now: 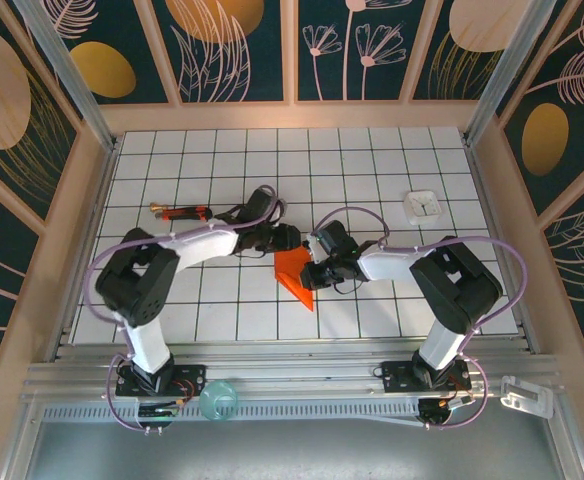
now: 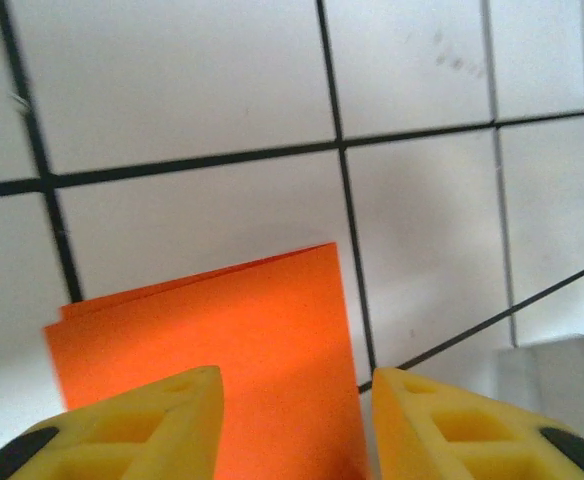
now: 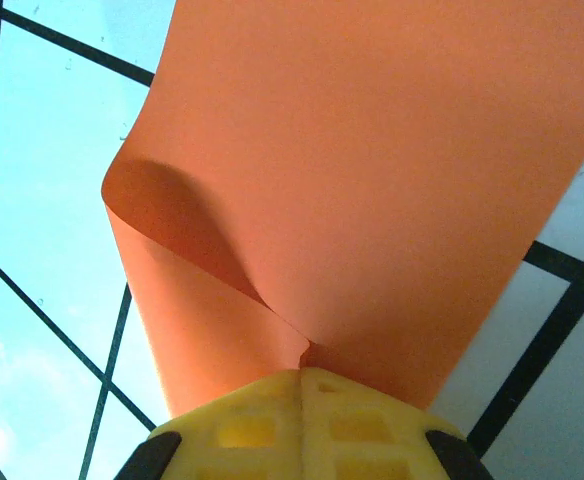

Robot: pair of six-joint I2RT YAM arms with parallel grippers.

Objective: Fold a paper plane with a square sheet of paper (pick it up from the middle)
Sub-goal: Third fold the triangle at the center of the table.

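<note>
The square sheet of paper is bright orange-red and lies doubled over near the middle of the gridded table, one pointed corner toward the near edge. My right gripper is shut on its right side. In the right wrist view the paper curls up and bulges out from the closed yellow jaws of the right gripper. My left gripper is at the sheet's far edge. In the left wrist view the left gripper is open, its yellow fingers apart over the two-layered paper without pinching it.
A thin red-and-black stick tool lies at the back left of the table. A small white square object sits at the back right. A teal round part sits on the near rail. Wooden walls enclose the table.
</note>
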